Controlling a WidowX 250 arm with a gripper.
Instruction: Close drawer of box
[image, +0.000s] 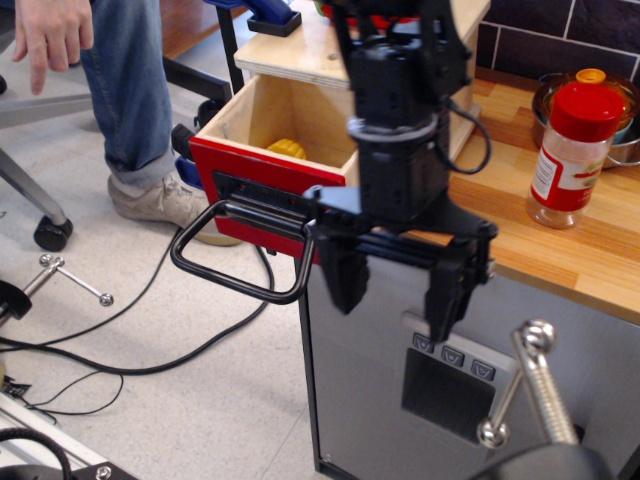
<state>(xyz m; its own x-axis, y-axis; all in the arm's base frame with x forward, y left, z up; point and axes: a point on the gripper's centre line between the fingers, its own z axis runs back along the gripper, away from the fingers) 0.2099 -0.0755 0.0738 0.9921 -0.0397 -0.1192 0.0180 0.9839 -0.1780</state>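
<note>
Claw (394, 289) downward, fingers spread wide

box (300, 45) at worktop's back-left corner | drawer (268, 160) pulled out past left edge, yellow item (287, 149) inside | gripper (395, 290) before front edge, right of drawer handle (235, 255) | shaker bottle (568, 150) right, bowl (620, 130) behind it

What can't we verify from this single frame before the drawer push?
- Right side wall of the red-fronted plywood drawer: covered by the black gripper.
- Yellow object inside: mostly behind the drawer front, identity unclear.
- Pale plywood box: top cut by the frame edge, opening behind the arm.
</note>
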